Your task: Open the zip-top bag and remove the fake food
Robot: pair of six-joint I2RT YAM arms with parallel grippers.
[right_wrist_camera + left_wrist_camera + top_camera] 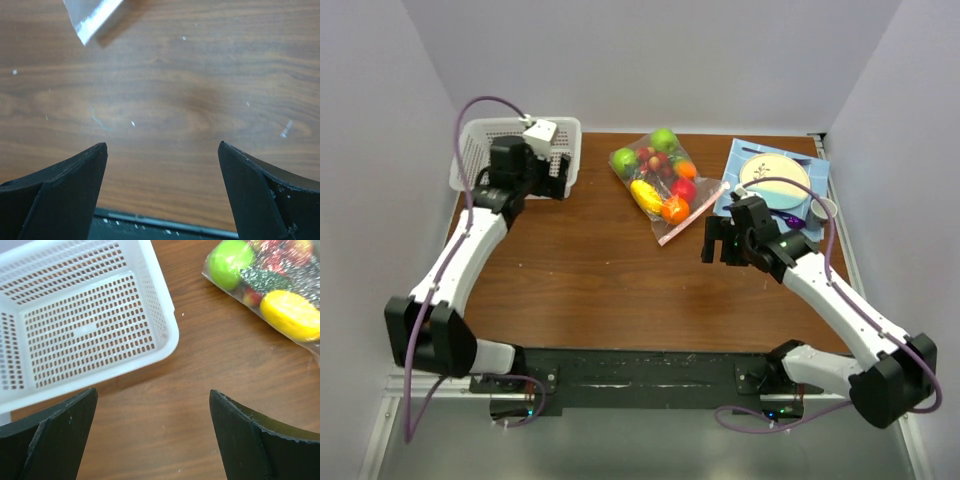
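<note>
Far left, the arm covers part of the white basket (485, 150) from above, and the left claw (152, 399) hangs by the basket's corner, jaws spread wide, nothing in them. The zip-top bag (670, 215) lies in the middle toward the back, stuffed with the fake food (665, 140); the left wrist view cuts it off and the right one only catches a blurry corner. Right claw (162, 150) tilts down over the table (160, 75) near the bag's pink strip (685, 225), also wide and empty, plate (775, 172) just behind.
</note>
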